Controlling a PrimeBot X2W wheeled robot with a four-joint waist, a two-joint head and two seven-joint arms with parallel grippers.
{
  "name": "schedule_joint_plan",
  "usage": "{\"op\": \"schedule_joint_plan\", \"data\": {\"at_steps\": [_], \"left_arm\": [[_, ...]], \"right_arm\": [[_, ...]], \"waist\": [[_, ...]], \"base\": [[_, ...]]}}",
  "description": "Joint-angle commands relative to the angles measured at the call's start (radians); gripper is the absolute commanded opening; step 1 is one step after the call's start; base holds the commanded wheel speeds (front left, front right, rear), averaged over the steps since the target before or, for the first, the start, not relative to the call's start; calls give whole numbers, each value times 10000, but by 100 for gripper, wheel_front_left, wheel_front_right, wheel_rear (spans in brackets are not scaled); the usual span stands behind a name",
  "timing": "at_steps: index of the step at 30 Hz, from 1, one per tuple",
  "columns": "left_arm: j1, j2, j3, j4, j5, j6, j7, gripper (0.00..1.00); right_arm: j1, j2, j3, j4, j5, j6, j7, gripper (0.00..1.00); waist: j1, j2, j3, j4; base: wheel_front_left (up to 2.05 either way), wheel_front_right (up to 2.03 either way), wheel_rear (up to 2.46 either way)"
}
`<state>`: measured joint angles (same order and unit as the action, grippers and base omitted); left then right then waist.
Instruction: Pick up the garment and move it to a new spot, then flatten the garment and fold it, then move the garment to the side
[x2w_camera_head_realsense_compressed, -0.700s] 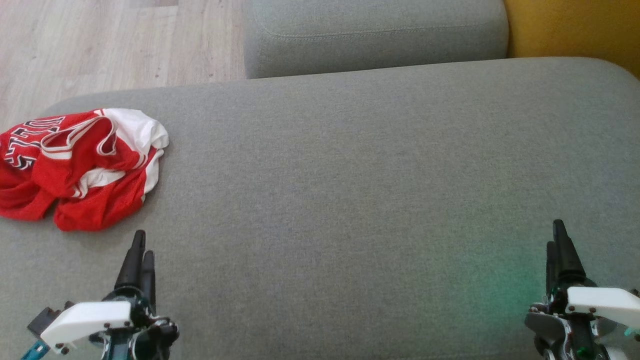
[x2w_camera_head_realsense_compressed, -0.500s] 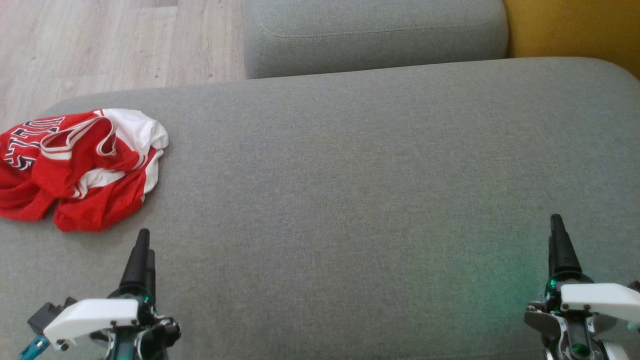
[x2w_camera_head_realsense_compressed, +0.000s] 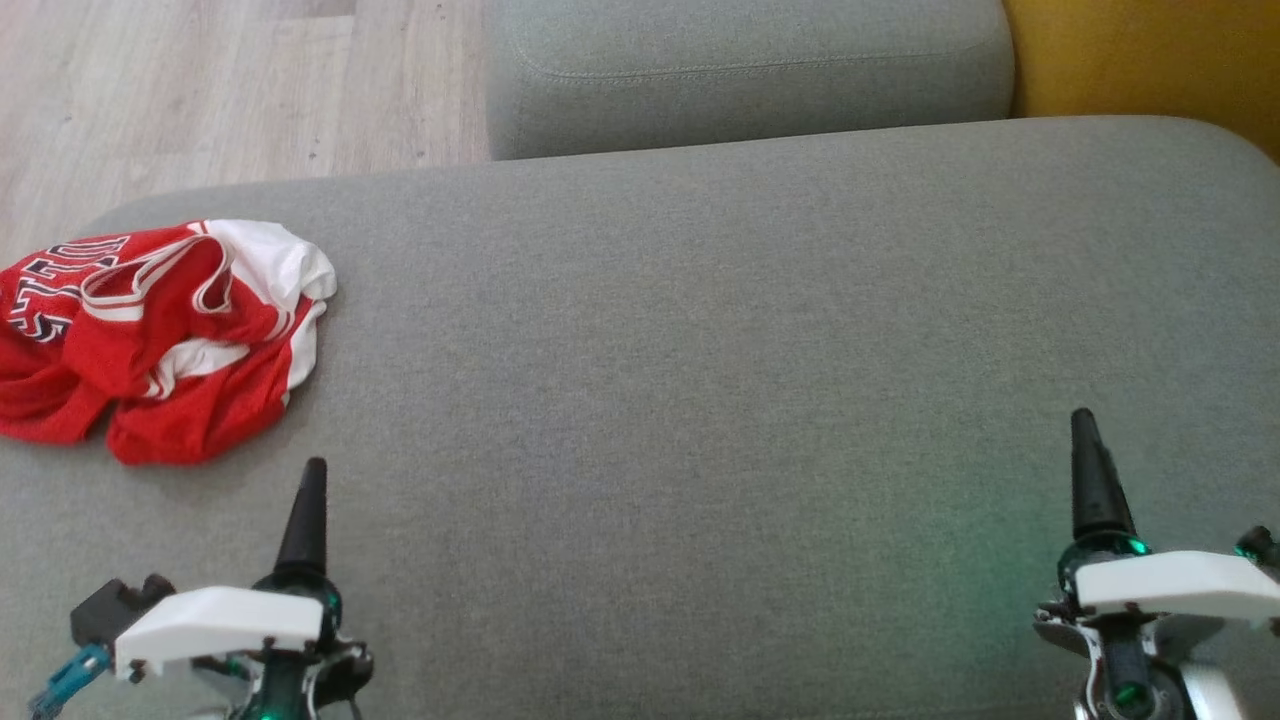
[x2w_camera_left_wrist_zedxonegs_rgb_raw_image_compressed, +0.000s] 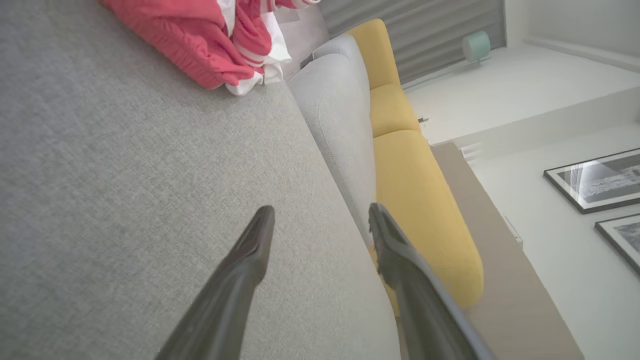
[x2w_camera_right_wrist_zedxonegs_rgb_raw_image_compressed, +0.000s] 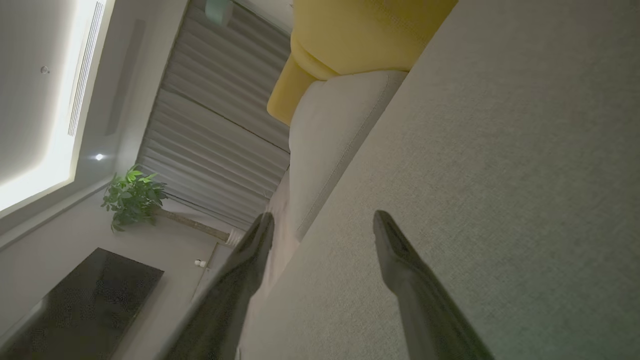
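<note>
A crumpled red and white jersey (x2w_camera_head_realsense_compressed: 160, 335) lies at the far left of the grey cushion (x2w_camera_head_realsense_compressed: 700, 380); the left wrist view shows the jersey (x2w_camera_left_wrist_zedxonegs_rgb_raw_image_compressed: 210, 40) at its top. My left gripper (x2w_camera_head_realsense_compressed: 312, 478) hovers near the cushion's front left, just right of and below the jersey; in the left wrist view the left gripper (x2w_camera_left_wrist_zedxonegs_rgb_raw_image_compressed: 320, 220) is open and empty. My right gripper (x2w_camera_head_realsense_compressed: 1082, 428) hangs over the front right of the cushion. Its fingers stand apart with nothing between them, as the right gripper (x2w_camera_right_wrist_zedxonegs_rgb_raw_image_compressed: 322, 222) shows in its own view.
A second grey cushion (x2w_camera_head_realsense_compressed: 750, 70) sits behind the main one, with a yellow seat (x2w_camera_head_realsense_compressed: 1150, 60) at the back right. Wooden floor (x2w_camera_head_realsense_compressed: 220, 90) lies beyond the cushion's back left. Wide bare cushion surface stretches between my two grippers.
Both grippers turned so their fingers line up edge-on in the head view. The left one shifted slightly right, the right one slightly left and farther forward. The jersey stayed put.
</note>
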<state>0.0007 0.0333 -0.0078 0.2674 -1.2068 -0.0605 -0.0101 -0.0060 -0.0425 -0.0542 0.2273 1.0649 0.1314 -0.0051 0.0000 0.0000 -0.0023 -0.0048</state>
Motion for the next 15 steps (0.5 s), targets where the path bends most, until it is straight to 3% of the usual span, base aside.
{"op": "schedule_joint_plan", "data": {"at_steps": [1,15], "left_arm": [[-200,171,46,-339,235,27,-91,100],[-86,304,18,-346,2385,180,-500,100]], "right_arm": [[-176,-155,126,-428,-302,-3,-120,100],[-180,-153,419,-504,-2819,-3,-533,100]], "waist": [[0,0,-2,0],[0,0,11,-46]], "base": [[0,0,0],[0,0,0]]}}
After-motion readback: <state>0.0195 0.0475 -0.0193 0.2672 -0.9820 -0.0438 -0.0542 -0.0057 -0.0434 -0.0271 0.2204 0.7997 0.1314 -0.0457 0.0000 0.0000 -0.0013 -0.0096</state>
